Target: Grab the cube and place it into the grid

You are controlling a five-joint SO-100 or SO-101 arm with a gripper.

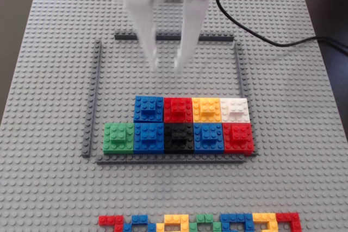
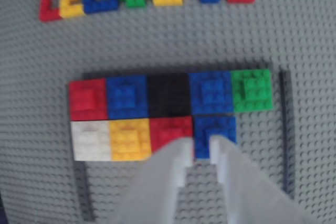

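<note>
Fixed view: we look steeply down across the light grey studded baseplate (image 1: 49,52). Wrist view: closer, facing oppositely; both share the coloured square blocks (image 1: 179,123).

Colour: white plastic throughout, blurred and washed pale in the fixed view.
Gripper (image 1: 166,63): two long tapering prongs, broad above, narrowing to slim tips.
Jaws, wrist view: two pale grey-white wedges with stepped, notched inner edges (image 2: 199,156).
Upper part: dark patch between the white pieces at the top edge.
Cable (image 1: 261,33): thin, black, curving off to the right edge.
</note>
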